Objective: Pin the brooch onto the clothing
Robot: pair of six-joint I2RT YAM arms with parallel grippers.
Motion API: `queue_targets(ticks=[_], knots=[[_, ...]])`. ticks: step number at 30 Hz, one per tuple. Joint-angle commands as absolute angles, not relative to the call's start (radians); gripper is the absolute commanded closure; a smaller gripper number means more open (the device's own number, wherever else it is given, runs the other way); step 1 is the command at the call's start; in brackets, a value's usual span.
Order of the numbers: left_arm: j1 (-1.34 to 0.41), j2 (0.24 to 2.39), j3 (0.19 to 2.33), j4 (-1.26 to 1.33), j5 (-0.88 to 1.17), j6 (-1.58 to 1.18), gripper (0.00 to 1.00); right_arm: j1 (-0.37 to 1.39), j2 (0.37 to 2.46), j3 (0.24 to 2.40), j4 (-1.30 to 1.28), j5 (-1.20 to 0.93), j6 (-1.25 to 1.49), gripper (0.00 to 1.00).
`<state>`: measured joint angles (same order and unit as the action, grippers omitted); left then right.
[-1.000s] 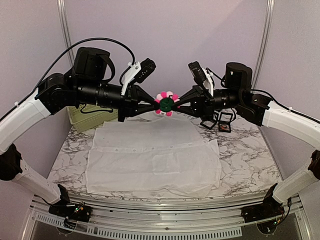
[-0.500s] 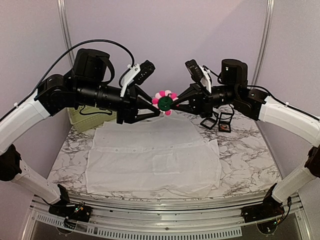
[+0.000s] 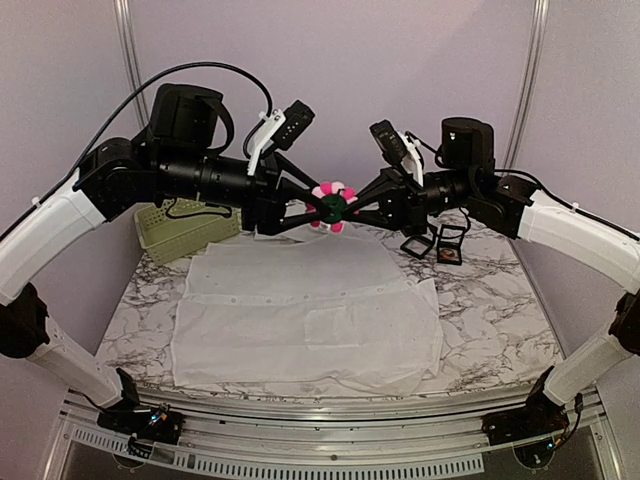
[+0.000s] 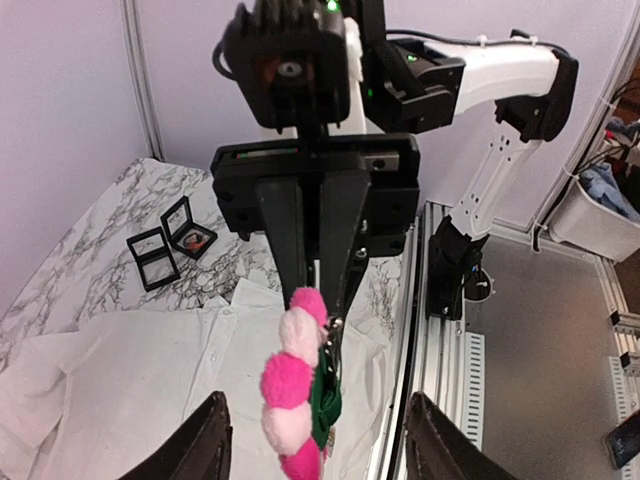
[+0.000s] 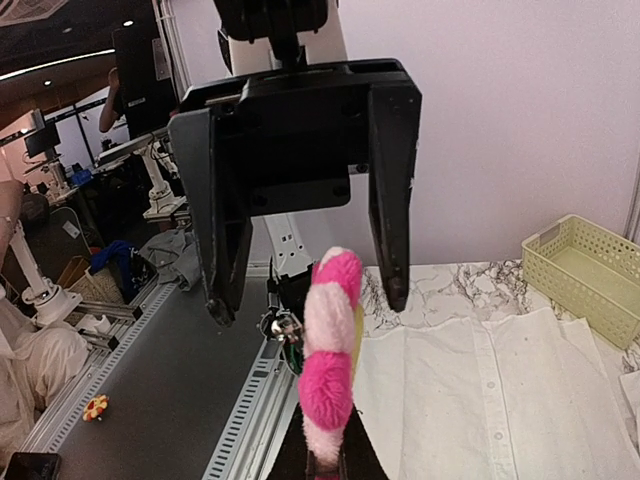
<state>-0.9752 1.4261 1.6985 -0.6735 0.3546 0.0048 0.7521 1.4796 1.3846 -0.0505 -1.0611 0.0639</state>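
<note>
Plainly, the right end effector (image 4: 318,285) was clenched on the brooch (image 3: 332,207), its two fingers drawn together on the flower's edge and carrying it alone. The brooch was a ring of bright pink and pale pink petals around a dark green centre; both wrist views showed it edge-on. The left end effector (image 3: 316,202) stood released, its fingers spread wide with one on each side of the brooch. In the right wrist view a gap showed between each finger and the petals.

The two arms reached in from opposite sides and met nose to nose, high over the far half of the counter (image 3: 490,320). The brooch hung in the air there, well apart from any cloth.

Below it the white shirt (image 3: 300,290) lay spread flat on the marbled counter. Its row of small buttons (image 3: 300,295) ran from left to right in the top view, and its chest pocket (image 3: 335,327) lay nearer the arm bases. The brooch was above the shirt's far edge, not pinned to it.

A pale green basket (image 3: 185,228) sat at the far left, just beside the shirt's far left corner and partly hidden by the left arm. Two small black-framed cases (image 3: 445,243) lay at the far right under the right arm, one showing something reddish inside.
</note>
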Motion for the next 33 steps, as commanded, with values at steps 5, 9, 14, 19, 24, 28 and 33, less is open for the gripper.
queue_targets(ticks=[5,9,14,19,24,28,33], knots=[[-0.928,1.431,1.704,-0.656,0.357,0.067,0.41,0.762,1.473,1.39,-0.084,-1.063,0.052,1.0],[-0.933,1.413,1.662,-0.65,0.393,0.053,0.42,0.764,1.468,1.389,-0.082,-1.06,0.055,1.0],[-0.942,1.424,1.66,-0.631,0.403,0.019,0.5,0.763,1.471,1.391,-0.082,-1.056,0.058,1.0],[-0.954,1.426,1.648,-0.62,0.402,0.003,0.68,0.765,1.471,1.391,-0.08,-1.06,0.057,1.0],[-0.964,1.431,1.645,-0.615,0.419,0.003,0.8,0.764,1.474,1.392,-0.082,-1.058,0.054,1.0],[-0.969,1.435,1.638,-0.611,0.425,-0.018,0.88,0.764,1.472,1.393,-0.08,-1.055,0.056,1.0],[-0.971,1.434,1.643,-0.615,0.423,-0.014,1.0,0.764,1.468,1.391,-0.082,-1.051,0.057,1.0]])
